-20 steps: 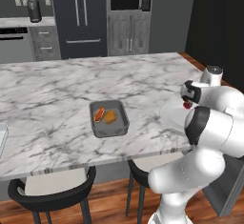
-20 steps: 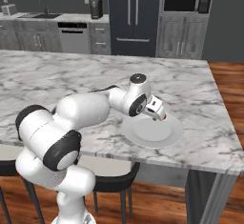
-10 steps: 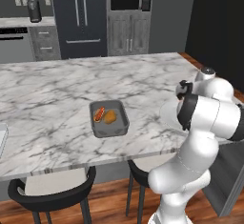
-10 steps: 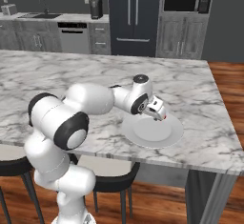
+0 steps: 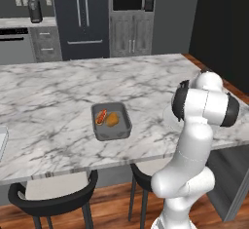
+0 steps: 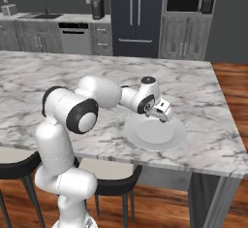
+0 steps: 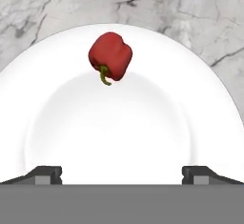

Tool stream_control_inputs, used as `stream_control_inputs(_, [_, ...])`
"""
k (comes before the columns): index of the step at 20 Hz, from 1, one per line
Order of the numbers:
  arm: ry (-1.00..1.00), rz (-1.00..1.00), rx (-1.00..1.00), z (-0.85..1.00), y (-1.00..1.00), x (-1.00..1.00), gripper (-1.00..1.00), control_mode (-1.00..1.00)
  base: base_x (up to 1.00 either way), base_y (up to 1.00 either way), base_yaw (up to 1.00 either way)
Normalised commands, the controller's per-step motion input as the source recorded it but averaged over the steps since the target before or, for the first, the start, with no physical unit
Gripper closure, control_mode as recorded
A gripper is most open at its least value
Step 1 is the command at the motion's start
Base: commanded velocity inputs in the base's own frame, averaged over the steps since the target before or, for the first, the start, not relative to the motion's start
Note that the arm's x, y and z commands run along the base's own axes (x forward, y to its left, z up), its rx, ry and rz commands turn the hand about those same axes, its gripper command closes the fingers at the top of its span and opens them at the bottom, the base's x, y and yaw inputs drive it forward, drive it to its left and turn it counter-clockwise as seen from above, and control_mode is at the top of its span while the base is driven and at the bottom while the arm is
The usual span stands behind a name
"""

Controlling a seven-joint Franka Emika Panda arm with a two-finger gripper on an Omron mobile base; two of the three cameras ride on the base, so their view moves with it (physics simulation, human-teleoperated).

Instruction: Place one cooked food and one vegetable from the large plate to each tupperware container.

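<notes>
Veined marble counter [image 6: 203, 96], round glossy white plate [image 7: 119, 132], lumpy red pepper [image 7: 110, 56]

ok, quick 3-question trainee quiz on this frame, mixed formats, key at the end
1. True or false: the red bell pepper lies on the large plate.
2. How many food items sit in the dark grey tub? A) none B) two C) four
3. Fill in: the gripper hangs over the plate with its jaws ____.

Key: 1 true; 2 B; 3 open
</notes>
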Motion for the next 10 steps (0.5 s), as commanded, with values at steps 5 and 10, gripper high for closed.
stream_control_inputs(5, [0.07,0.00,0.00,-0.17,-0.09,0.34,-1.00,-1.00,0.00,0.00,0.00])
stream_control_inputs(10, [0.08,0.00,0.00,-0.21,0.00,0.43,-1.00,-1.00,0.00,0.00,0.00])
